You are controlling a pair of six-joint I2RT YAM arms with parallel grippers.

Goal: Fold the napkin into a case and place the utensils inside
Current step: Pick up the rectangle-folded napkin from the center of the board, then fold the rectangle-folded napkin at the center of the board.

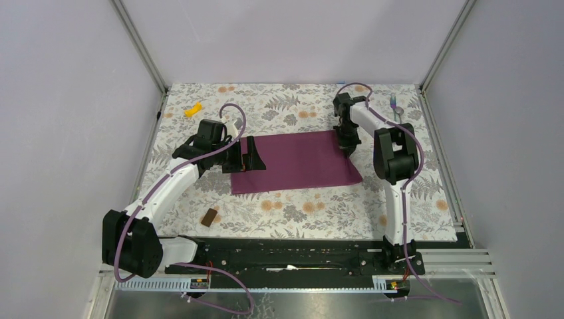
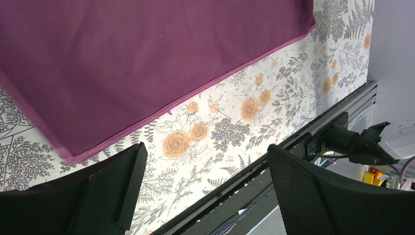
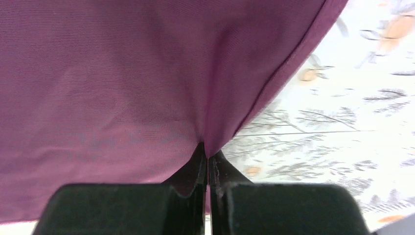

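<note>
Top view first: the napkin point(image 1: 292, 161) lies flat mid-desk point(image 1: 299, 209), a wide rectangle, no case yet. The left pincer point(image 1: 251, 158) sits at its 9 o'clock edge, and the right pincer point(image 1: 347, 141) is on the 3 o'clock edge. A fork point(image 1: 394, 102) waits at 2 o'clock by the desk's far edge; the spoon I can't pick out at this size. The yellow piece point(image 1: 193, 109) at 10 and the brown block point(image 1: 210, 216) at 7 both sit apart from the cloth.

Left wrist: pincer released, jaws wide with nothing between them, and the hem just ahead.

Right wrist: pincer clenched on a pinch of napkin beside the hem.

My read is early folding. Next, the left needs to grab its corner, then both carry the far edge toward 6 o'clock. There's open desk that way, but the side rail crowds the right arm at 3.
</note>
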